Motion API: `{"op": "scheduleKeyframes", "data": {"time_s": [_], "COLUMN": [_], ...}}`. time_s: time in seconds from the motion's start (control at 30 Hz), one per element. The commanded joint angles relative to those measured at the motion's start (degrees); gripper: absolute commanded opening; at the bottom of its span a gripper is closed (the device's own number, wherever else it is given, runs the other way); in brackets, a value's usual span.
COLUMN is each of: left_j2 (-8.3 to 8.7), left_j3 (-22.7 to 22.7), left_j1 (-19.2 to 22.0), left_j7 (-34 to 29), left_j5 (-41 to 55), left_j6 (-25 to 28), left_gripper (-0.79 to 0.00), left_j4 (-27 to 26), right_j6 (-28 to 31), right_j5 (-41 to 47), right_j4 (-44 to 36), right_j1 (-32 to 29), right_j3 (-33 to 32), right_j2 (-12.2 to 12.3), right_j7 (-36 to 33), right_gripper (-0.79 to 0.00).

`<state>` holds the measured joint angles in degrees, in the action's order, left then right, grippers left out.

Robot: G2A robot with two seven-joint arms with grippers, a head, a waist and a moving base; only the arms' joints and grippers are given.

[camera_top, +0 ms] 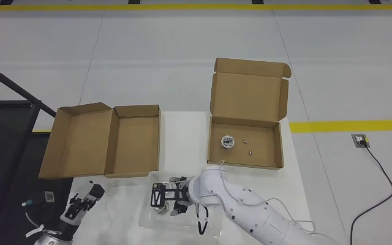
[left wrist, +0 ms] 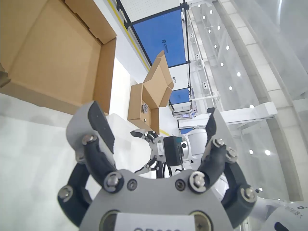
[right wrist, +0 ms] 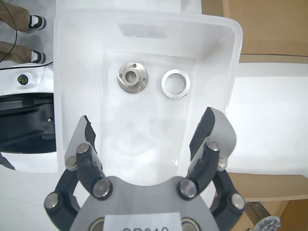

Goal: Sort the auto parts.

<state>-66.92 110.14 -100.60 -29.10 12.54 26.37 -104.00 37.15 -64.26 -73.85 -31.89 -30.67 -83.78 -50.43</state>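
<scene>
Your right tool [right wrist: 148, 118] hangs with jaws spread over the clear bin [right wrist: 237, 46]; in it a flanged hub [right wrist: 132, 77] and a plain ring [right wrist: 175, 84] lie side by side, not touching. Your left tool [left wrist: 154, 111] is also spread and empty, near the tabletop's [camera_top: 184, 131] front left edge.

A black cable [camera_top: 376, 160] leaves a floor socket [camera_top: 360, 140] beside a yellow stripe [camera_top: 340, 126]; blue panels [left wrist: 158, 37], perhaps screens, behind.
</scene>
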Motion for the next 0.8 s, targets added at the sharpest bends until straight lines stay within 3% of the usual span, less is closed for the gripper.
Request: {"op": "scheduleKeyframes", "data": {"time_s": [0.0, 0.3, 0.53, 0.77], "left_j2": [0.0, -0.09, -0.28, -0.49], "left_j3": [0.01, -0.47, -0.74, 2.19], "left_j1": [0.0, 0.3, 0.96, -0.62], "left_j7": [0.06, 1.73, 4.99, 8.99], "left_j5": [-0.07, -0.75, 0.04, 2.99], "left_j6": [0.0, -1.33, -4.44, -8.1], "left_gripper": [0.0, 0.0, 0.0, 0.0], "left_j4": [0.0, -0.16, 1.25, 2.97], "right_j6": [-0.01, 0.82, 0.98, 2.52], "right_j5": [-0.06, -1.62, -1.45, -2.54], "right_j4": [-0.18, -0.16, 5.42, 8.45], "right_j1": [-0.07, -1.0, 1.57, 3.26], "right_j3": [-0.08, 0.68, 4.24, 4.64], "right_j2": [0.05, 0.0, -2.74, -4.1], "right_j7": [-0.01, 1.53, 1.8, 6.86], "right_gripper": [0.0, 0.0, 0.0, 0.0]}}
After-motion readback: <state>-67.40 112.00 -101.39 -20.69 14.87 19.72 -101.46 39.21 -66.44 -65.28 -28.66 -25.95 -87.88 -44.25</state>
